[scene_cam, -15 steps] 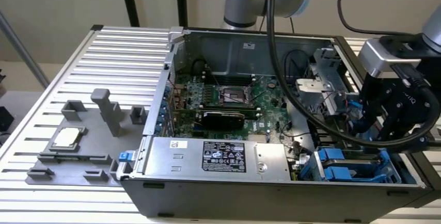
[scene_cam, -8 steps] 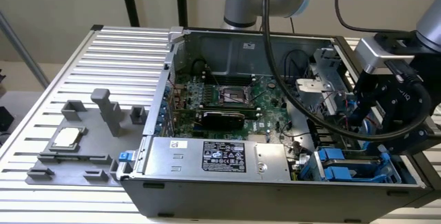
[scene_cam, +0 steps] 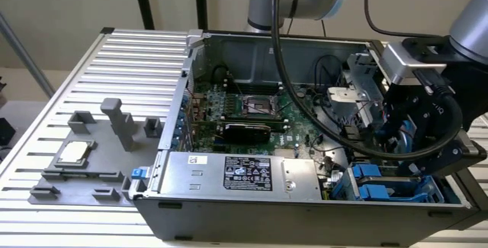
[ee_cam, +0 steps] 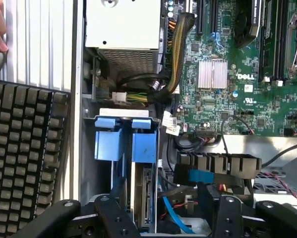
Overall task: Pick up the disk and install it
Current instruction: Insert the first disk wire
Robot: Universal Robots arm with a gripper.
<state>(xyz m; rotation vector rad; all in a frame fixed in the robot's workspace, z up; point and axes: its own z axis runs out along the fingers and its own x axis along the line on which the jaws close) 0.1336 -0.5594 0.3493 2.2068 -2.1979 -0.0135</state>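
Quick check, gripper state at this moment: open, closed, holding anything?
Gripper: open, jaws spread wide, holding nothing. The disk stands in the drive bay between them, not clamped.

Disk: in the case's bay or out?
In. The disk stands on edge in the case's bay, beside another blue carrier. Whether fully seated: cannot tell.

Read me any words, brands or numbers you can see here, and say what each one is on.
"DELL": white print on the green motherboard.
Black label on the power supply: print too small to read.
White sticker beside it: unreadable.
Keyboard keys: legends not readable.
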